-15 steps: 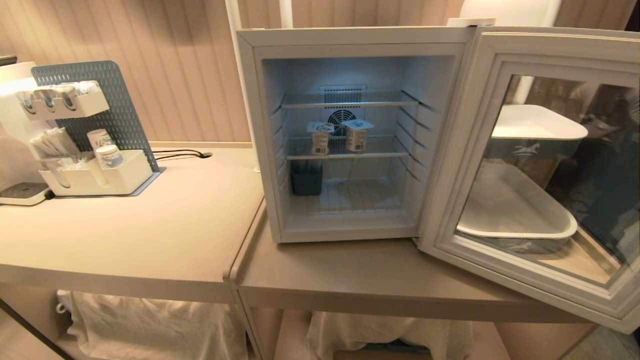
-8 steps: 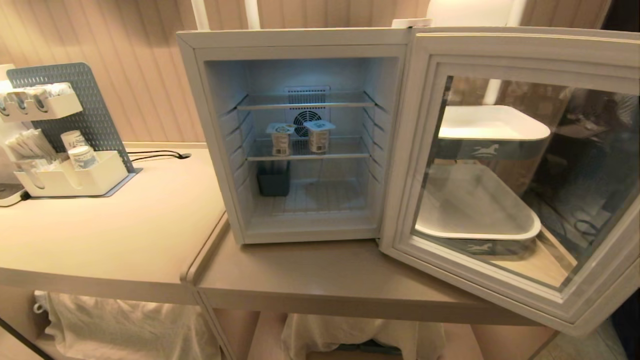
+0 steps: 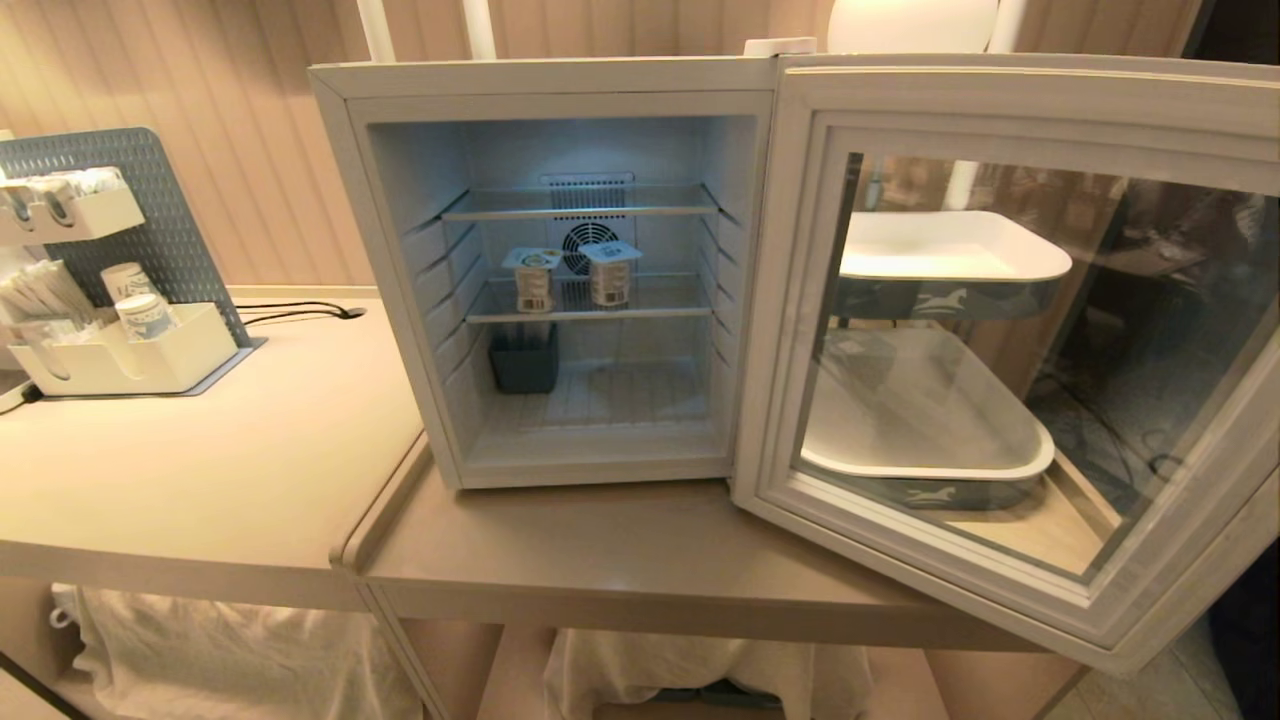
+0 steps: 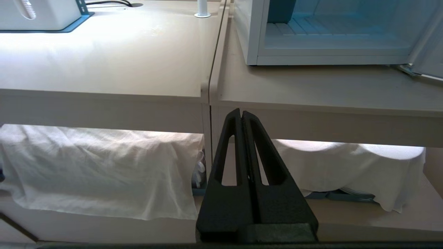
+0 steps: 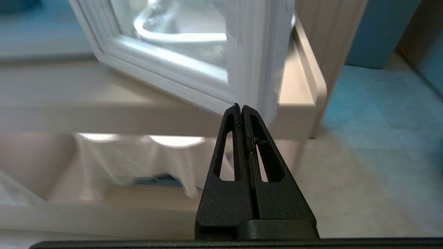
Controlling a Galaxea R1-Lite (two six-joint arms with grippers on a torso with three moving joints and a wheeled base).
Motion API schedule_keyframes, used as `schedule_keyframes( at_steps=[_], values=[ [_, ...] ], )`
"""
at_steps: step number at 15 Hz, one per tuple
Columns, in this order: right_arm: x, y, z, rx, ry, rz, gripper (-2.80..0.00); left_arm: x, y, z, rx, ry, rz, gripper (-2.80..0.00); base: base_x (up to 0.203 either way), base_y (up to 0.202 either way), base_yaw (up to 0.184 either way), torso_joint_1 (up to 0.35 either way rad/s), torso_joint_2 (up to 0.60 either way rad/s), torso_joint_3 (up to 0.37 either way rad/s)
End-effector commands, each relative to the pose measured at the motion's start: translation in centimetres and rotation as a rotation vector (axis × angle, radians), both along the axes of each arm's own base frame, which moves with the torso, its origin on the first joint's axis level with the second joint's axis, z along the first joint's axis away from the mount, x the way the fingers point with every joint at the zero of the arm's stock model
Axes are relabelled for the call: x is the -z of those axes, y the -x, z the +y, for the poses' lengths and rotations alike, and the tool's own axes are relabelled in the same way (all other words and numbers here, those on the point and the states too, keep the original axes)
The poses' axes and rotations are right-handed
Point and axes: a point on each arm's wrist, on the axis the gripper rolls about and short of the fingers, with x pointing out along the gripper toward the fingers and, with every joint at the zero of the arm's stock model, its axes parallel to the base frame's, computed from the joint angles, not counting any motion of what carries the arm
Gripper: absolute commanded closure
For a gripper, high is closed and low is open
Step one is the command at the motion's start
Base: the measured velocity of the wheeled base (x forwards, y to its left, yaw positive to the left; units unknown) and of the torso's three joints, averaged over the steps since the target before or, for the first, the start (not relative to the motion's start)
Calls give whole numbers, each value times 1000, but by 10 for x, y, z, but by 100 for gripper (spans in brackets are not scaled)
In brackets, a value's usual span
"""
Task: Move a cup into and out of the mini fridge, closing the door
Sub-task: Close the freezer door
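So here we see the mini fridge standing on the counter with the door swung wide to the right. On the middle glass shelf sit two cups side by side, in front of the rear fan. A dark bin rests at the lower left inside. Our left gripper hangs clenched and empty before the counter edge; our right gripper is clenched too, empty, just below the door's lower corner.
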Motion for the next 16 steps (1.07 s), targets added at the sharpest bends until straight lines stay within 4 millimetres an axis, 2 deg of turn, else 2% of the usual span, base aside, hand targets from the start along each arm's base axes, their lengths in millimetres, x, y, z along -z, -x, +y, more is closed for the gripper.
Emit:
schedule_keyframes(
  at_steps=[1, 2, 3, 5, 6, 8, 9, 10, 11, 12, 13, 16],
  values=[
    [-45, -1, -1, 56, -104, -37, 0, 0, 0, 0, 1, 1, 1, 0, 0, 0, 0, 0, 0, 0],
    [-74, -7, -3, 118, -154, -36, 0, 0, 0, 0, 1, 1, 1, 0, 0, 0, 0, 0, 0, 0],
    [-102, -22, -4, 187, -192, -3, 0, 0, 0, 0, 1, 1, 1, 0, 0, 0, 0, 0, 0, 0],
    [-147, -80, -7, 325, -245, 99, 0, 0, 0, 0, 1, 1, 1, 0, 0, 0, 0, 0, 0, 0],
    [-163, -121, -13, 415, -267, 136, 0, 0, 0, 0, 1, 1, 1, 0, 0, 0, 0, 0, 0, 0],
    [-183, -203, -47, 580, -317, 155, 0, 0, 0, 0, 1, 1, 0, 0, 0, 0, 0, 0, 0, 0],
    [-190, -238, -76, 631, -351, 137, 0, 0, 0, 0, 1, 0, 1, 0, 0, 0, 0, 0, 0, 0],
    [-199, -260, -111, 633, -396, 97, 0, 0, 0, 0, 1, 1, 0, 0, 0, 0, 0, 0, 0, 0],
    [-203, -270, -143, 555, -446, 77, 0, 0, 0, 0, 1, 1, -1, 0, 0, 0, 0, 0, 0, 0],
    [-203, -274, -164, 362, -505, 87, 0, 0, 0, 0, 1, 0, 1, 0, 0, 0, 0, 0, 0, 0],
    [-206, -266, -180, 143, -551, 91, 0, 0, 0, 0, 1, 0, 0, 0, 0, 0, 0, 0, 0, 0],
    [-225, -217, -210, -384, -589, 90, 0, 0, 0, 0, 1, 0, 1, 0, 0, 0, 0, 0, 0, 0]
  ],
)
